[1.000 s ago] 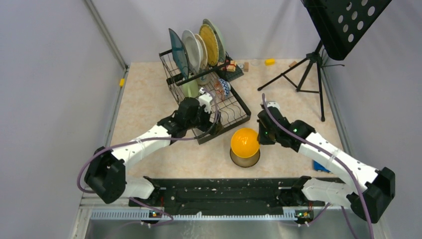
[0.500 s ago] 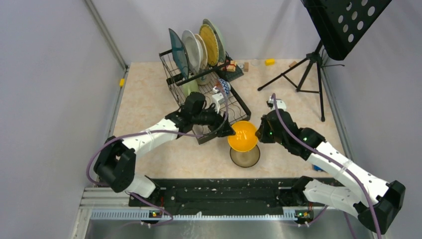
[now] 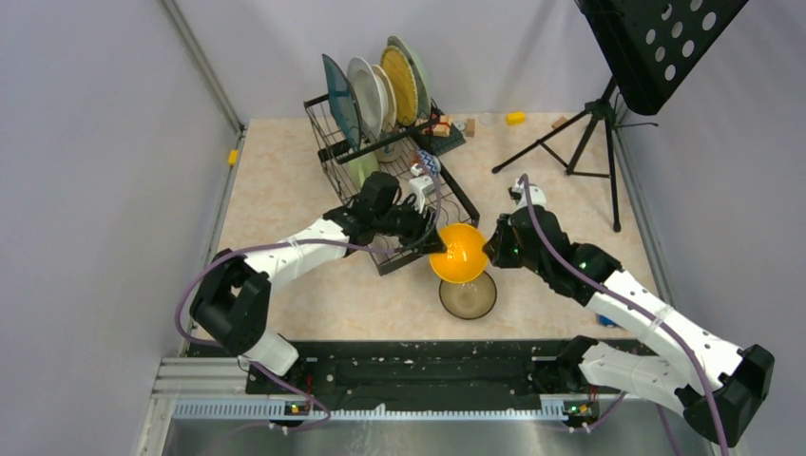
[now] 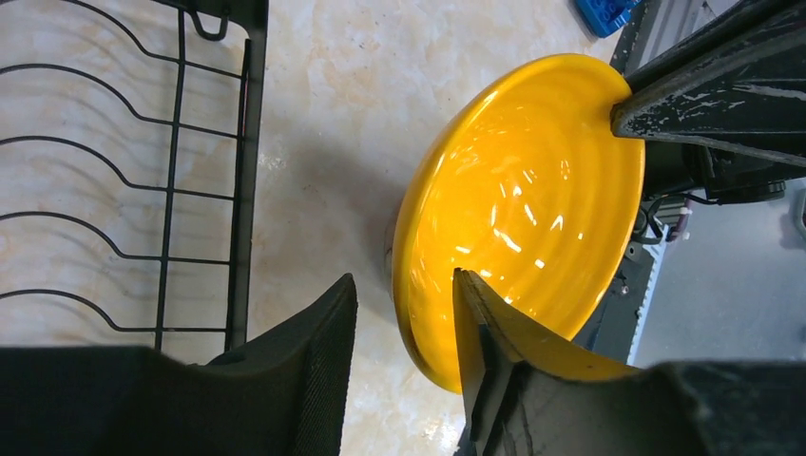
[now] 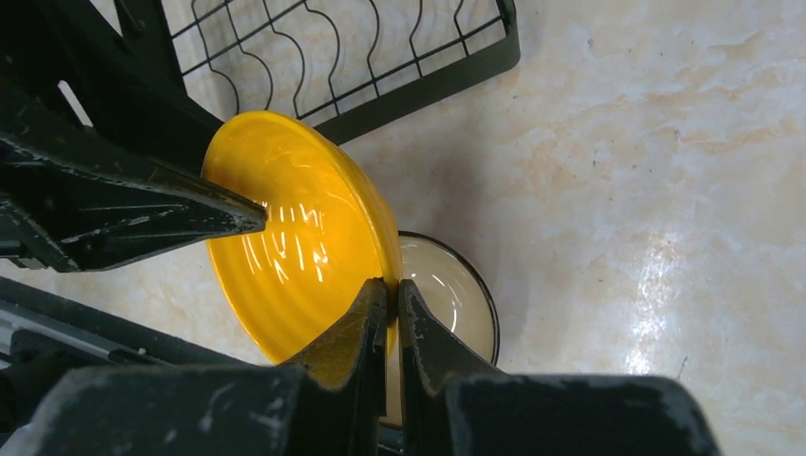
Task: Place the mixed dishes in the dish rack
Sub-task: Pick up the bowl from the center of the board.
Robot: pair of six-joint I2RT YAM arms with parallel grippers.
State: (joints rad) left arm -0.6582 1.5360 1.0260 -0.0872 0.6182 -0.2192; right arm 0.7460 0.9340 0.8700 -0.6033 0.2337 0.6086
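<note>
A yellow-orange bowl [image 3: 459, 253] [image 4: 532, 190] [image 5: 295, 237] hangs tilted in the air just off the front right corner of the black wire dish rack [image 3: 466, 201] [image 4: 249, 190] [image 5: 428, 85]. My right gripper [image 3: 488, 251] [image 5: 393, 285] is shut on its right rim. My left gripper [image 3: 435, 245] [image 4: 402, 280] straddles the opposite rim, open: one finger lies against the inside, the other stands clear of the outside. Below the bowl a cream bowl with a dark rim [image 3: 468, 295] [image 5: 447, 294] sits on the table. Several plates [image 3: 380, 90] stand upright in the rack's raised part.
A black tripod music stand [image 3: 589, 123] occupies the back right. Small toy blocks [image 3: 514, 118] lie along the far edge, and a blue toy car [image 4: 604, 11] is near my right arm. A light-green mug [image 3: 363, 169] sits in the rack.
The right gripper lifted the yellow-orange bowl off the cream bowl. The left arm swung right to meet it, and its jaws narrowed around the rim.
</note>
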